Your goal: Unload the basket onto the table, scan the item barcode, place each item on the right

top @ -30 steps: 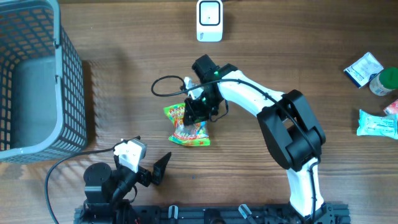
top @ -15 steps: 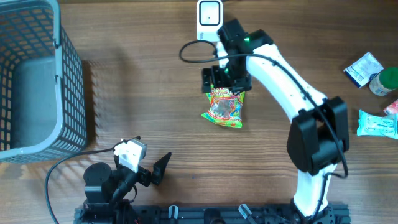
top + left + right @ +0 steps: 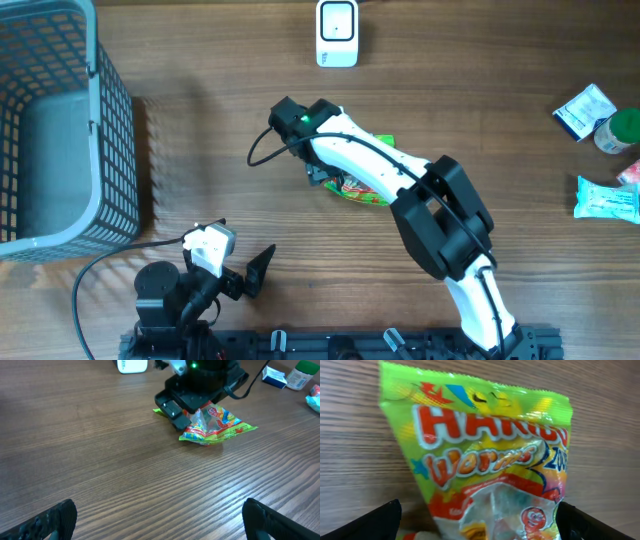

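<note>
Gummy bag point(image 3: 368, 190) lies flat on the table point(image 3: 200, 150), on my side of the scanner point(image 3: 337, 33), directly beneath my right claw point(image 3: 480, 527), jaws spread wide either side.

A brown wood-grain tabletop point(image 3: 200, 130) fills the overhead view. A grey-blue mesh basket point(image 3: 120, 150) stands at its far left. A small white scanner point(image 3: 337, 33) sits at the top edge, near the centre. A green and red candy bag point(image 3: 220, 425) lies flat mid-table. At the right edge lie a blue-and-white packet point(image 3: 587, 110), a green-capped container point(image 3: 618, 130) and a pale blue packet point(image 3: 607, 197).
</note>
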Controlling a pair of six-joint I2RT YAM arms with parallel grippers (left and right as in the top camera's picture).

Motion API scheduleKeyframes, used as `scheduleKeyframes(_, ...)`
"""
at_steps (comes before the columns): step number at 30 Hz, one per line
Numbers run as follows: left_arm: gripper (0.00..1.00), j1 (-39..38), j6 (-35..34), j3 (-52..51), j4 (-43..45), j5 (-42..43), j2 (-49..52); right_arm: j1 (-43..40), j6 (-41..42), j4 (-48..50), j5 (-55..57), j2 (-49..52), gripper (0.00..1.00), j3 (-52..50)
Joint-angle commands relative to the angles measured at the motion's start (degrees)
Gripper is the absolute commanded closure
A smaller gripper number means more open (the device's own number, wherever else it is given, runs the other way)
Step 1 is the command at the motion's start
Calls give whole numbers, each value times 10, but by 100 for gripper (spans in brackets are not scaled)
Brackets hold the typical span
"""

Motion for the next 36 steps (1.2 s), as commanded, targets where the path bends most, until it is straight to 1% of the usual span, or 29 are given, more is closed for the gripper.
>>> scheduleKeyframes(1,0,-2,-2,-2,2,0,-4,0,50,-42,55,63,1,4)
scheduleKeyframes(2,0,-2,-2,-2,2,0,-4,-2,58,-54,52,76,14,4)
scheduleKeyframes(4,0,-2,-2,-2,2,0,-4,-3,76,-70,45,96,73,4)
scheduleKeyframes(6,0,-2,-2,-2,2,0,-4,-3,89,-71,28,95,92,11)
scheduleKeyframes(7,0,-2,-2,-2,2,0,-4,-3,88,-80,3,95,95,29)
scheduleKeyframes(9,0,-2,-2,-2,2,0,-4,-3,73,-117,-38,93,96,89)
scheduleKeyframes(11,0,-2,-2,-2,2,1,-4,-12,-30,-127,-155,80,96,162)
scheduleKeyframes(12,0,-2,-2,-2,2,0,-4,-23,-113,-128,-289,59,96,201)
scheduleKeyframes(13,0,-2,-2,-2,2,0,-4,-31,-152,-127,-365,44,96,214)
scheduleKeyframes(15,0,-2,-2,-2,2,1,-4,-61,-233,-129,-524,4,95,216)
scheduleKeyframes(16,0,-2,-2,-2,2,1,-4,-73,-269,-134,-590,-4,96,216)
scheduleKeyframes(18,0,-2,-2,-2,2,1,-4,-110,-365,-141,-760,-6,95,210)
scheduleKeyframes(20,0,-2,-2,-2,2,0,-4,-140,-424,-140,-862,-6,95,196)
scheduleKeyframes(21,0,-2,-2,-2,2,0,-4,-160,-467,-133,-951,-6,96,181)
scheduleKeyframes(22,0,-2,-2,-2,2,0,-4,-172,-532,-133,-1027,-6,95,170)
scheduleKeyframes(23,0,-2,-2,-2,2,1,-4,-181,-581,-124,-1073,-6,95,155)
scheduleKeyframes(24,0,-2,-2,-2,2,1,-4,-183,-592,-96,-1101,-6,95,138)
scheduleKeyframes(26,0,-2,-2,-2,2,0,-4,-183,-590,1,-1129,-6,95,101)
scheduleKeyframes(28,0,-2,-2,-2,2,0,-4,-181,-610,111,-1179,-6,95,48)
scheduleKeyframes(30,0,-2,-2,-2,2,1,-4,-176,-600,190,-1179,-6,95,20)
scheduleKeyframes(31,0,-2,-2,-2,2,1,-4,-163,-596,264,-1179,-6,95,17)
scheduleKeyframes(33,0,-2,-2,-2,2,1,-4,-156,-517,358,-1179,-6,96,18)
scheduleKeyframes(35,0,-2,-2,-2,2,1,-4,-151,-323,504,-1179,-6,96,18)
scheduleKeyframes(36,0,-2,-2,-2,2,1,-4,-150,-179,600,-1179,-6,96,18)
